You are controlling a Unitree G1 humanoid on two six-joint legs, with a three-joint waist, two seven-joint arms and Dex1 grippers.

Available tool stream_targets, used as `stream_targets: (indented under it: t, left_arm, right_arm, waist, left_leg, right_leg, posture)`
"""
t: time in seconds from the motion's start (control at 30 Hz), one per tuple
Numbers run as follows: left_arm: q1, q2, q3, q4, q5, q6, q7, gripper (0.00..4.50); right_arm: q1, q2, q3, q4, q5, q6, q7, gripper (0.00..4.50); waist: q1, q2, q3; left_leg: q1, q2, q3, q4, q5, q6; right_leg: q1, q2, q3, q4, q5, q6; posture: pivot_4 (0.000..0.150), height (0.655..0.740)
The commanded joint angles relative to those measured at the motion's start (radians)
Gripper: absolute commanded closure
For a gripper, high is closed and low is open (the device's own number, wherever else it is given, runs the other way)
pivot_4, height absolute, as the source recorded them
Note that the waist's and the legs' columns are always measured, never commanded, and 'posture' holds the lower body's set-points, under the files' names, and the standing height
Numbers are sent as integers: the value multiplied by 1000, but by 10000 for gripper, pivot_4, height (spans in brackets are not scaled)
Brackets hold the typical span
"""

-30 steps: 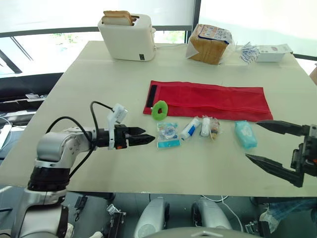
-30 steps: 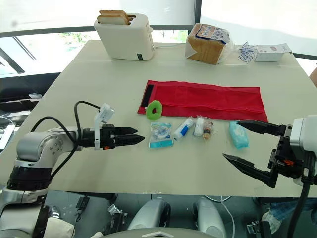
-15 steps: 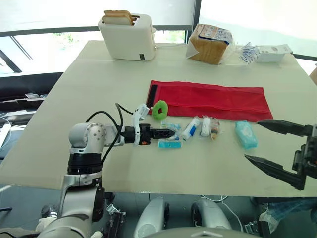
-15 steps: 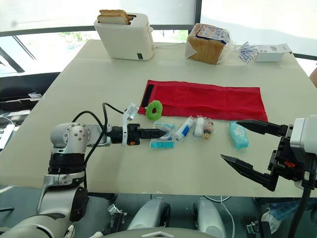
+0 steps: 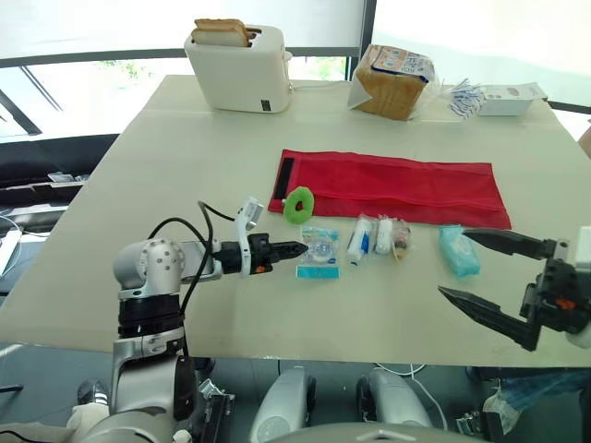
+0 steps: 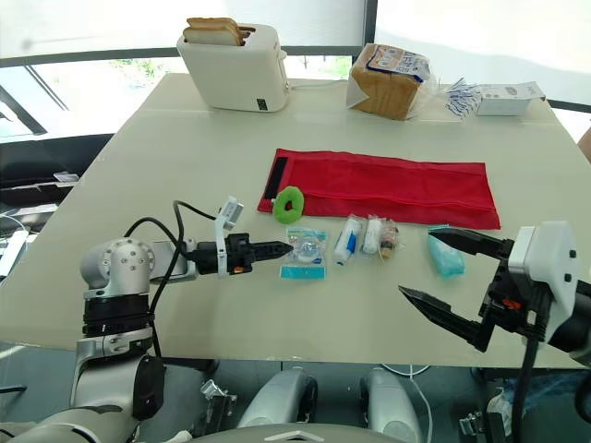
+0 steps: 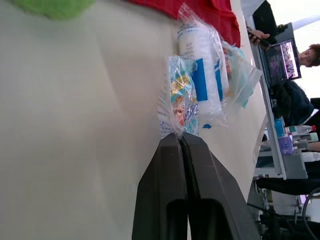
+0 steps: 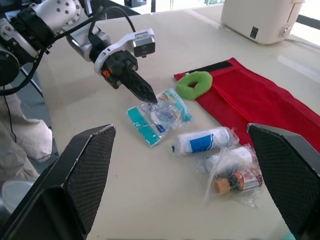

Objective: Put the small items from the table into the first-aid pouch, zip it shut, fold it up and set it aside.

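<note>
1. Packet (image 5: 319, 254), on desk (image 5: 185, 138) just beside red pouch (image 5: 397, 185): light, crinkly, slippery film.
2. Left end effector (image 5: 300, 247) pressed closed at its edge, hold uncertain; right end effector (image 5: 452, 264) spread wide, empty.
3. Best pinched by sealed edge.

Pouch (image 5: 392, 187) lies flat in the middle of the table (image 5: 185, 148), toaster (image 5: 238, 66) and bread (image 5: 391, 81) behind it. In front, left to right: ring (image 5: 297, 204), packet (image 5: 319, 253), tube (image 5: 358, 242), little bag (image 5: 394, 234), wipes pack (image 5: 457, 249).

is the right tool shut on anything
No, the right tool is wide open, its jaws spread far apart above the table and gripping nothing.
</note>
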Motion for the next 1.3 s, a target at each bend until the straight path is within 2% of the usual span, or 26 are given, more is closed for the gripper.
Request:
stream_targets:
  t: [0.03, 0.13, 0.2, 0.3, 0.47, 0.67, 0.7, 0.8, 0.9, 1.03, 1.17, 1.27, 1.3]
  left_arm:
    - [-36, 40, 74, -51, -96, 55, -33, 44770]
    - [-56, 54, 55, -77, -166, 70, -27, 44770]
    - [-64, 47, 39, -95, -201, 70, -10, 44770]
    - [-88, 19, 32, -105, -244, 70, 28, 44770]
    - [-94, -4, 39, -120, -334, 70, 100, 44770]
    - [-84, -8, 50, -127, -407, 70, 168, 44770]
    - [-84, -10, 52, -126, -415, 70, 177, 45000]
    - [-82, -18, 56, -130, -435, 65, 199, 45000]
    - [-76, -21, 58, -134, -463, 58, 217, 45000]
    - [-67, -20, 57, -144, -486, 39, 235, 45000]
    - [-47, 3, 34, -191, -434, -44, 221, 45000]
    - [-30, 46, -3, -221, -402, -101, 155, 37514]
    - [-28, 69, -30, -230, -362, -147, 123, 32831]
  right_arm:
    - [-119, -4, 141, 11, 78, 52, -146, 0]
    - [-292, 34, 360, 90, 161, 175, -310, 0]
    - [-402, 92, 476, 162, 148, 236, -400, 0]
    - [-533, 184, 595, 246, 173, 316, -506, 0]
    - [-638, 342, 624, 328, 329, 334, -640, 0]
    - [-651, 378, 641, 345, 433, 352, -700, 0]
    - [-653, 377, 643, 346, 439, 353, -707, 5163]
    - [-654, 360, 651, 348, 436, 367, -723, 14456]
    - [-653, 355, 649, 353, 441, 368, -734, 29309]
    - [-648, 348, 641, 359, 448, 372, -738, 44477]
    - [-629, 331, 623, 365, 482, 369, -748, 44565]
    - [-616, 311, 610, 371, 531, 366, -771, 44568]
    - [-606, 297, 600, 369, 550, 362, -775, 44572]
  waist:
    - [-1, 0, 0]
    - [-4, 0, 0]
    - [0, 0, 0]
    - [-3, -1, 0]
    - [-4, -1, 0]
    - [-4, 0, 0]
    - [-4, 0, 0]
    - [-4, 0, 0]
    - [-5, 0, 0]
    - [-6, 0, 0]
    - [-4, 0, 0]
    - [-5, 0, 0]
    - [-5, 0, 0]
  left_leg:
    - [0, 0, 0, 0, 0, 0]
    - [1, 0, 0, 0, 0, -1]
    - [0, 0, 0, 0, 0, -1]
    - [0, 0, 0, 0, 0, -1]
    - [-1, -1, 0, -1, 0, -1]
    - [-1, -1, 0, -1, 0, -1]
    - [-1, -1, 0, -1, 0, -1]
    - [-1, -1, 0, -1, 0, -1]
    - [-1, -1, 0, -1, 0, -1]
    - [-1, -1, 0, -1, 0, -1]
    - [-1, -1, 0, -1, 0, -1]
    - [-1, -1, 0, -1, 0, -1]
    - [-1, -1, 0, -1, 0, -1]
  right_leg:
    - [0, 0, 0, 0, 0, 0]
    - [0, 0, 0, 0, 0, 0]
    - [0, 0, 0, 0, 0, 0]
    - [0, -1, 0, 0, 0, 0]
    - [-2, 0, 0, 0, 0, 0]
    - [-2, 0, 0, 0, 0, 0]
    - [-2, 0, 0, 0, 0, 0]
    - [-2, 0, 0, 0, 0, 0]
    - [-2, 0, 0, 0, 0, 0]
    - [-2, 0, 0, 0, 0, 0]
    - [-2, 0, 0, 0, 0, 0]
    - [-2, 0, 0, 0, 0, 0]
    - [-2, 0, 0, 0, 0, 0]
  posture:
    - [1500, 7400]
    - [1500, 7400]
    - [1500, 7400]
    - [1500, 7400]
    - [1500, 7400]
    - [1500, 7400]
    - [1500, 7400]
    - [1500, 7400]
    - [1500, 7400]
    - [1500, 7400]
    - [1500, 7400]
    - [1500, 7400]
    - [1500, 7400]
